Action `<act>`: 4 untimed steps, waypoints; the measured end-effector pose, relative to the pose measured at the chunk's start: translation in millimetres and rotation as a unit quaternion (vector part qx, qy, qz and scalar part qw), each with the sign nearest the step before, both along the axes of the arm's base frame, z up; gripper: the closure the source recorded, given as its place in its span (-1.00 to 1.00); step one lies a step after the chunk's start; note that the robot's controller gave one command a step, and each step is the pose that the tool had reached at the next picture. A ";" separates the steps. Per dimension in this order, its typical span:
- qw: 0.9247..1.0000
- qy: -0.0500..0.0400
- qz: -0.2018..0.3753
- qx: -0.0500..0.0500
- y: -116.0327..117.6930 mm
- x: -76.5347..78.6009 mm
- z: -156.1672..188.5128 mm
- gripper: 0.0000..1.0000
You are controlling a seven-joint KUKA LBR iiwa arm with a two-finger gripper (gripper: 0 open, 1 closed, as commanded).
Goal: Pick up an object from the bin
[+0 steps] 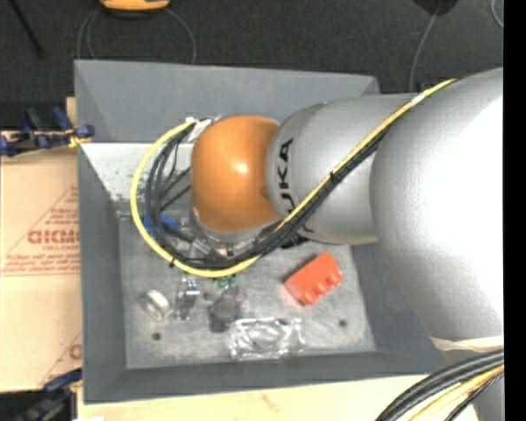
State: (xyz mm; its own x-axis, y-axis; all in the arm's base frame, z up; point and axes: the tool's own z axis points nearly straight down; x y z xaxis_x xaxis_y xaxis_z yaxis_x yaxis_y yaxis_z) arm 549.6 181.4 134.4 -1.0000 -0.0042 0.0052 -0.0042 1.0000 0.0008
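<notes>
Grey bin (pixel 101 305); orange-red toy brick (pixel 313 279); clear crinkled wrapper (pixel 263 336); a small, possibly purple piece (pixel 234 297).

Arm (pixel 377 174) in from R, wrist pointing dn; orange wrist cover (pixel 232 178) on top, cables (pixel 162 187) looped rnd.

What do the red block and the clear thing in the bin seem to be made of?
The red block: probably hard plastic, matte; even colour, moulded bumps. The clear thing: likely thin transparent plastic, glossy; bin floor shows through, bright glints.
</notes>
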 end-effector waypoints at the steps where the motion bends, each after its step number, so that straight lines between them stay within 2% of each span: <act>1: 0.997 -0.006 -0.082 0.002 53.0 6.6 -62.0 -1.00; 2: 0.985 -0.003 -0.174 -0.001 30.0 -5.7 -33.2 -1.00; 3: 0.981 -0.001 -0.194 -0.001 13.4 -36.7 -28.0 -1.00; 4: 0.942 -0.005 -0.335 -0.001 49.0 -40.1 -61.6 -1.00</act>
State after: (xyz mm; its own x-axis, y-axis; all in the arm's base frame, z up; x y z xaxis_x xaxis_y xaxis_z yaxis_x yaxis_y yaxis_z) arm 509.5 230.4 72.8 -0.7777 0.6286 -0.0058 0.6286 0.7777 0.0020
